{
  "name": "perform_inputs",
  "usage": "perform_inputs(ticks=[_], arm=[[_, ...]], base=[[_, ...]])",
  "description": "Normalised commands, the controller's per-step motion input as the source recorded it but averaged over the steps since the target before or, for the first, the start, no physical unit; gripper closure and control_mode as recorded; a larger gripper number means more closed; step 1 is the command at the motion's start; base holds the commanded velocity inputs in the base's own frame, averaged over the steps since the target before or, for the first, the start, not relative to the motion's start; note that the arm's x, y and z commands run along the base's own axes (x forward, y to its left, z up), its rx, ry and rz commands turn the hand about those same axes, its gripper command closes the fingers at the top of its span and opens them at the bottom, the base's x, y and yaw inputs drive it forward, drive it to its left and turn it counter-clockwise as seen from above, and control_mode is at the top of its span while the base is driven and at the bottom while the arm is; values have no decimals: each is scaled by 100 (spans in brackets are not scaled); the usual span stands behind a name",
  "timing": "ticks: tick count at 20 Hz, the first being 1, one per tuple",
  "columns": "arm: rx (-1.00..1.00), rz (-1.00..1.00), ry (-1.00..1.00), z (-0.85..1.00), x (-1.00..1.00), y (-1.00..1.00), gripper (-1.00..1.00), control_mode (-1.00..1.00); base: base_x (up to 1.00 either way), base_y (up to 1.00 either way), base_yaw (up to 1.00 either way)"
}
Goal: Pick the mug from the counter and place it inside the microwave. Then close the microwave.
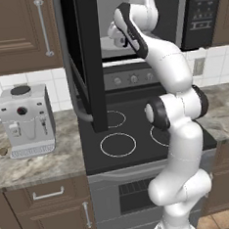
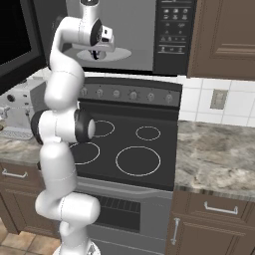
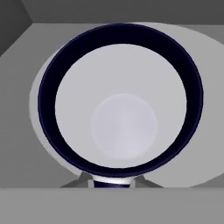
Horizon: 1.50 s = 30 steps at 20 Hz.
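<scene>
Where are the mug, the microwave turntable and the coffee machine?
mug (image 3: 124,127), hand view, on its inside bottom.
turntable (image 3: 210,87), hand view, on its bare white surface right of the mug.
coffee machine (image 1: 26,121), left base view, on its front face.

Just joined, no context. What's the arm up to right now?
The gripper is inside the open microwave, shut on the mug. The hand view looks straight down into the mug, with the white turntable below it. The microwave door hangs wide open, so closing it remains.
</scene>
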Motion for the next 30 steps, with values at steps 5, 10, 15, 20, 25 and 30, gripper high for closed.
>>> perform_inputs(ticks=[5,10,15,20,25,30], arm=[[-1,0,6,0,19,0,100,-100],[0,0,3,0,11,0,100,-100],[0,0,0,0,0,0,100,-100],[0,0,0,0,0,0,-100,-100],[0,0,0,0,0,0,-100,-100],[0,0,0,0,0,0,-100,-100]], base=[[0,0,0],[0,0,0],[0,0,0],[0,0,0],[0,0,0],[0,0,0]])
